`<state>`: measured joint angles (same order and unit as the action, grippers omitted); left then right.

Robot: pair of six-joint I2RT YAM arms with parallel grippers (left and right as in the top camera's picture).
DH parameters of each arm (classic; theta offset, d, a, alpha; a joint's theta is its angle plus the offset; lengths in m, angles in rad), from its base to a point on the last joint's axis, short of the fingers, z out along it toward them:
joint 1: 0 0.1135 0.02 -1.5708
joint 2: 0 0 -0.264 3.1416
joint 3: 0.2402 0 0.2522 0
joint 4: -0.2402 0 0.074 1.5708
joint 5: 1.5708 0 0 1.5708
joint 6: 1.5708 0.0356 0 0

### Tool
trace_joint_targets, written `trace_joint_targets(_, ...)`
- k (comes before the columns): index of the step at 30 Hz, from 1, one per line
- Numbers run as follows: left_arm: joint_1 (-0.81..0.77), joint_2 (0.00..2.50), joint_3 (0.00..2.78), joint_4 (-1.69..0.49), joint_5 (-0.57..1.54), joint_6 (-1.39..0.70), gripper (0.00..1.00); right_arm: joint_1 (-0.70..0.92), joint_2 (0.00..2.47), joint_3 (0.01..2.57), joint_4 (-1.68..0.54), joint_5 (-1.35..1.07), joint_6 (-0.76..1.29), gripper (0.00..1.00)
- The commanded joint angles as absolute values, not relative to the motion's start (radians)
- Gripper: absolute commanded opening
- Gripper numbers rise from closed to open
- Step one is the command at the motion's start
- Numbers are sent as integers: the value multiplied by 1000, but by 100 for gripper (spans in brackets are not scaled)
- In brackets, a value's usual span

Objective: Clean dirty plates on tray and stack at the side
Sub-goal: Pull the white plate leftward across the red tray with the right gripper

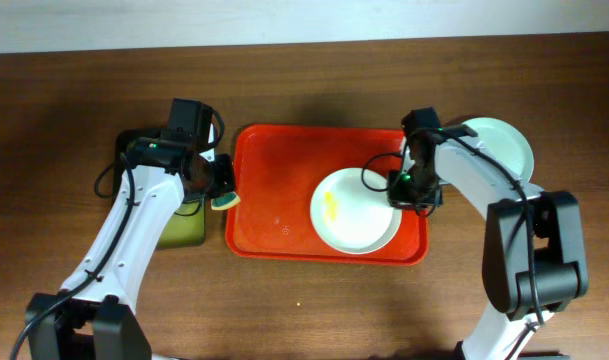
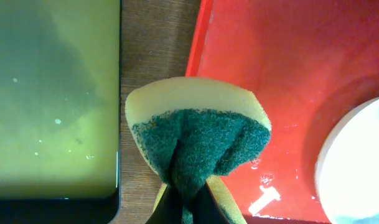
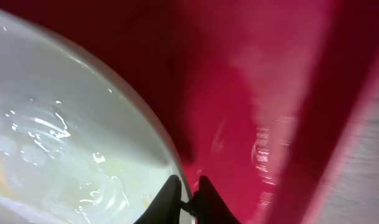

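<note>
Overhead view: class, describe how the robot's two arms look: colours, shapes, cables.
The left arm and right arm both have white tubular links joined by boxy black joints. Thin black cables loop alongside each, and a small green light glows near each wrist. The left gripper and right gripper are black, with dark narrow fingers.

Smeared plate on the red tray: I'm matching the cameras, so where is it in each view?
Overhead: smeared plate, right of centre.
Left wrist: its pale edge at lower right, beyond the sponge.
Right wrist: fills the lower left, rim in the right claw.
Shared landmark: the red tray.
</note>
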<state>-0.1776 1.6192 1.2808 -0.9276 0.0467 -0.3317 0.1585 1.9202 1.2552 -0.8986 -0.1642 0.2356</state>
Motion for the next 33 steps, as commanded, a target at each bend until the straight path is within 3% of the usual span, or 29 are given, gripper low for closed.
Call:
trace_joint_targets(1,-176,1604,1276,-927,57,-316,0,204,1927,1246,-858,-207,308,13)
trace_joint_targets(4,-176,1604,1276,-928,58,-316,0,200,1927,1247,-815,-266,326,21)
trace_joint_targets(6,-176,1604,1276,-928,58,-316,0,194,1927,1248,-802,-318,310,21)
trace_joint_targets(8,-176,1604,1276,-928,57,-316,0,186,1925,1269,-840,-327,292,21)
trace_joint_targets(12,-176,1604,1276,-924,57,-316,0,163,1912,1351,-955,-289,264,33)
trace_joint_targets(16,-176,1604,1276,-925,57,-316,0,162,1912,1380,-1002,-181,262,48)
trace_joint_targets(18,-176,1604,1276,-925,57,-316,0,162,1913,1378,-1013,-168,234,67)
trace_joint_targets(24,-176,1604,1276,-925,57,-316,0,163,1916,1364,-1021,-176,213,66)
trace_joint_targets(28,-176,1604,1276,-925,57,-316,0,163,1916,1314,-968,-210,214,52)
trace_joint_targets(33,-176,1604,1276,-924,57,-316,0,178,1918,1248,-882,-262,213,50)
